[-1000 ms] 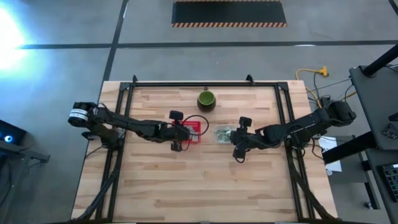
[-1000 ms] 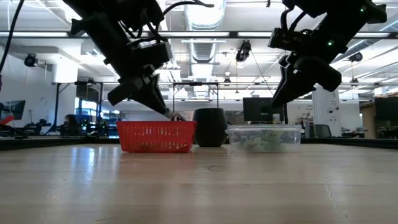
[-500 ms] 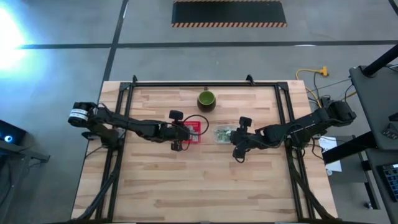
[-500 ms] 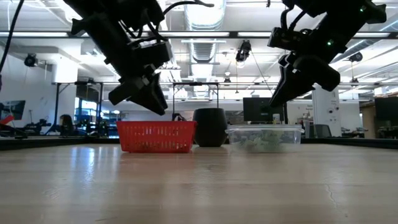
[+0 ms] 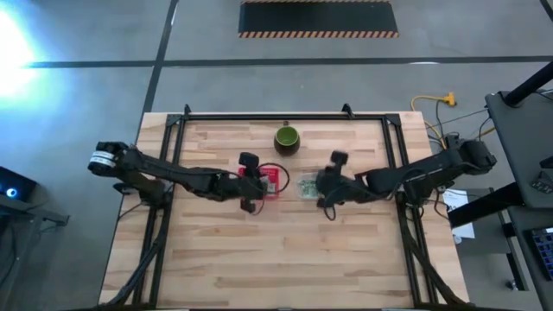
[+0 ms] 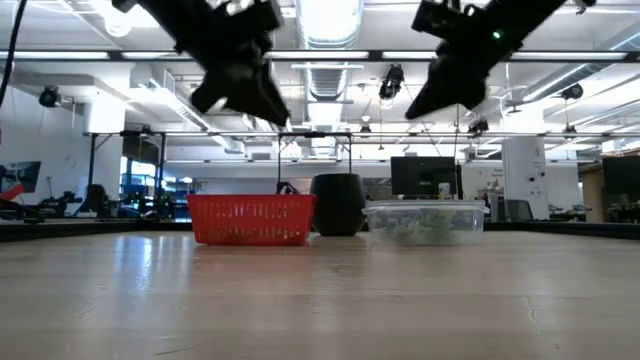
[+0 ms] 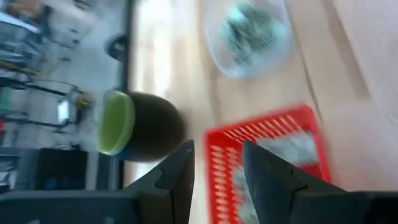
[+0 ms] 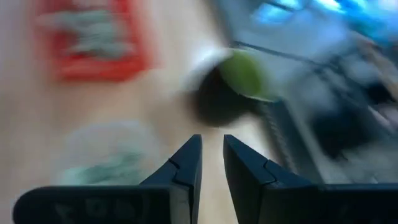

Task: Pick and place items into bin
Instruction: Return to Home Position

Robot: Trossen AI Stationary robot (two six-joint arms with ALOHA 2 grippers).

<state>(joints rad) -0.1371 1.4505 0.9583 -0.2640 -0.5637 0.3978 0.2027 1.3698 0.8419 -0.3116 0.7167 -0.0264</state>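
Both arms hang empty, left gripper with fingers slightly parted high over the red basket (image 6: 252,222) left of frame centre, right gripper (image 8: 212,142) shut high over the clear bin (image 6: 470,215) beside it; packets (image 7: 252,25) lie inside both, straight below the fingertips, each arm nearest its own bin.

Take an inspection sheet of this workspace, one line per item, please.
Surface: wooden table, light planks.
Job's things: wrapped packets lie in the red basket; more lie in the clear bin.
Clutter: dark green cup, on the far side of both containers.
Grippers: left gripper high above the basket, fingers apart, empty; right gripper high above the bin, fingers shut, empty.
Cables: yellow cable on the floor past the table's right corner.
Surroundings: grey floor, striped mat.
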